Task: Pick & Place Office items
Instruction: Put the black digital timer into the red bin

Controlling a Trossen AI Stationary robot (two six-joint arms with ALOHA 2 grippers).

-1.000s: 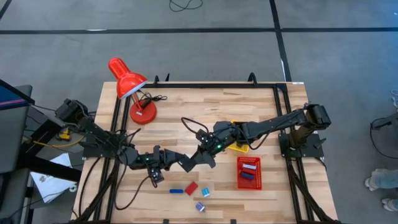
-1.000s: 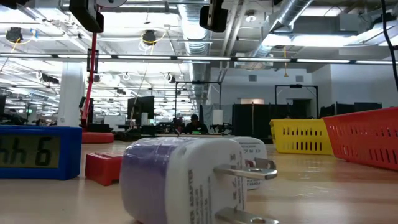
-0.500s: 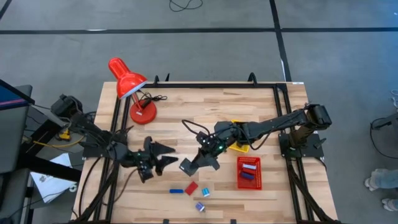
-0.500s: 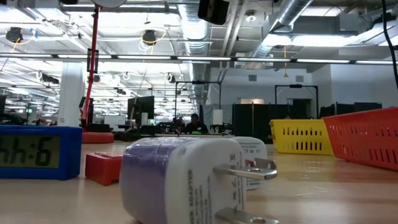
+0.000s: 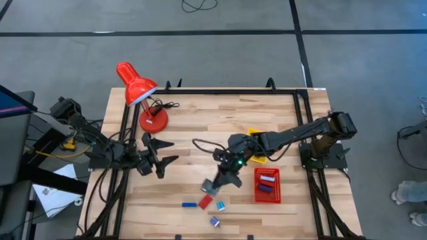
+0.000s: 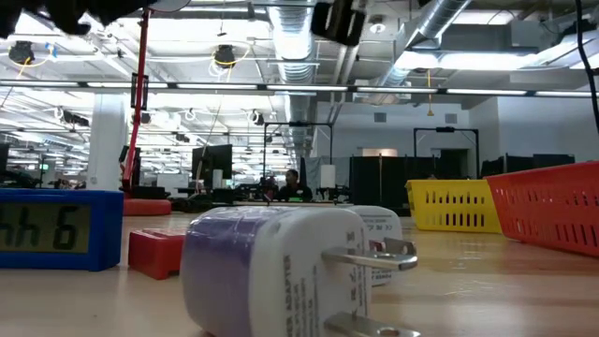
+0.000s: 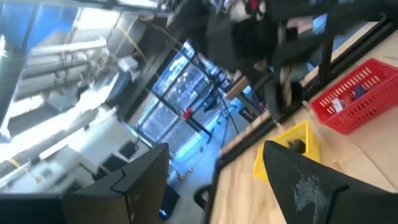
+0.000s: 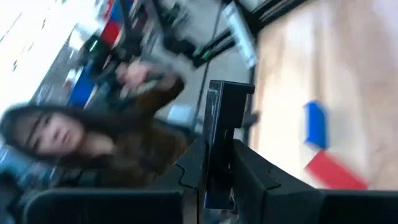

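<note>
My right gripper [image 5: 217,184] hangs over the table's middle, shut on a flat black office item [image 8: 221,124]. Just near of it lie a blue bar [image 5: 189,205], a red block [image 5: 205,201], a light-blue bit [image 5: 220,207] and a white-and-purple plug adapter [image 5: 215,221]. The low view shows the adapter [image 6: 281,271] and the red block [image 6: 154,253] resting flat on the wood. My left gripper [image 5: 159,155] stands open and empty near the table's left edge; its two fingers [image 7: 305,180] are spread wide. My right gripper pinches the black item's lower end [image 8: 217,180] between its two fingers. The item's free end [image 8: 229,93] sticks out past the fingertips. The fingers slant down toward the table's near edge. The item is lifted clear of the table.
A red mesh basket [image 5: 267,185] with a few items stands right of my right gripper, and a yellow tray [image 5: 257,155] lies under the right arm. A red desk lamp [image 5: 143,93] stands at the far left. A blue clock [image 6: 56,229] stands near the low camera. A person shows beyond the table's edge.
The two grippers had met over the table's middle with the black item between them. My left gripper has opened, let go, rolled and drawn back toward the left edge. My right gripper, still shut on the item, has swung toward the near edge, above the red block.
</note>
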